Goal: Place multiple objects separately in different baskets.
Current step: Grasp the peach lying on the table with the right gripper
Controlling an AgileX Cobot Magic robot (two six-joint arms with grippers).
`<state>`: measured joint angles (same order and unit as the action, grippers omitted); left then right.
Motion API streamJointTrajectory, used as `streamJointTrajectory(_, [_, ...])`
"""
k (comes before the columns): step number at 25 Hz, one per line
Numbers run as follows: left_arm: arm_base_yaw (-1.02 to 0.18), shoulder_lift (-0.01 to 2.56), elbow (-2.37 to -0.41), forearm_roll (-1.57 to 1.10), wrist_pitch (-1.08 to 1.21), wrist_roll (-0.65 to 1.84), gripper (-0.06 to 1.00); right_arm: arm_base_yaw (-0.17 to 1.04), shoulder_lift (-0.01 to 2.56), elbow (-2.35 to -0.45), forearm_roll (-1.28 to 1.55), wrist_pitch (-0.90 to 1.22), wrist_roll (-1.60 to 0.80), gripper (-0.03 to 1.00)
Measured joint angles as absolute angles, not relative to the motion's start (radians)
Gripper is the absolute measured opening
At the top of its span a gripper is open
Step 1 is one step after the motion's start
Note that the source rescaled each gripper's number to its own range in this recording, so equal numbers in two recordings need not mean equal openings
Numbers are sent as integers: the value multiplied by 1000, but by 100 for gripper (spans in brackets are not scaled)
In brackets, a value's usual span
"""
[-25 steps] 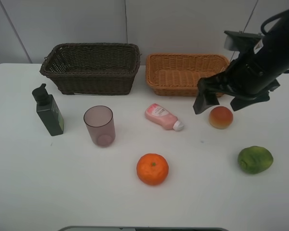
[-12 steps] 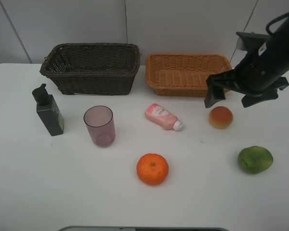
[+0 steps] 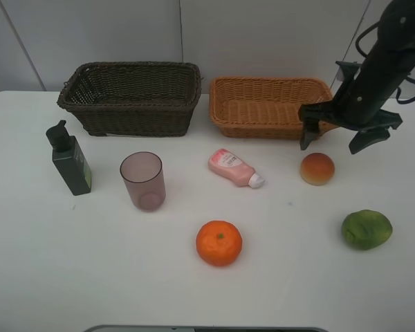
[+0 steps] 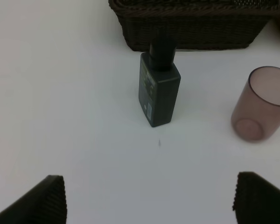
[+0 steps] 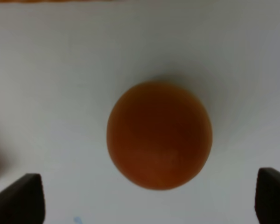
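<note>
My right gripper (image 3: 337, 142) hangs open just above and behind the red-orange peach (image 3: 317, 169), in front of the light tan basket (image 3: 225, 114). Seen from the right wrist, the peach (image 5: 159, 134) lies centred between the two spread fingertips (image 5: 18, 200). The dark brown basket (image 3: 131, 117) stands at the back left. On the table lie the orange (image 3: 219, 243), the green fruit (image 3: 366, 229), the pink tube (image 3: 234, 168), the mauve cup (image 3: 143, 180) and the dark green pump bottle (image 3: 69, 158). My left gripper (image 4: 149, 198) is open, facing the bottle (image 4: 158, 86) and cup (image 4: 262, 109) from a distance.
Both baskets hold nothing that I can see. A grey wall rises close behind them. The white table's front edge (image 3: 207, 326) runs along the bottom of the high view. The left arm does not show in the high view.
My right gripper has moved lower and farther out from me, turning to point down over the peach. The objects have not moved.
</note>
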<state>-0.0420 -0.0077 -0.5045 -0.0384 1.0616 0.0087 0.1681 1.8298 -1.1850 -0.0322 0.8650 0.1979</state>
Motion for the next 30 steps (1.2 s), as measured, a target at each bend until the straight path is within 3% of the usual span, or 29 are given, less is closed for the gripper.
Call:
streamJointTrajectory(25, [-42, -8, -504, -38, 1062, 9, 92, 168, 2031, -1208, -33, 774, 224, 99])
streamJointTrajectory(27, [-42, -8, -504, -38, 1062, 9, 92, 168, 2040, -1208, -33, 773, 224, 93])
streamJointTrajectory(29, [-42, -8, -504, -38, 1062, 9, 92, 168, 2048, -1208, -33, 772, 224, 74])
streamJointTrajectory(30, [-42, -8, -504, -38, 1062, 9, 92, 168, 2053, -1208, -34, 772, 224, 59])
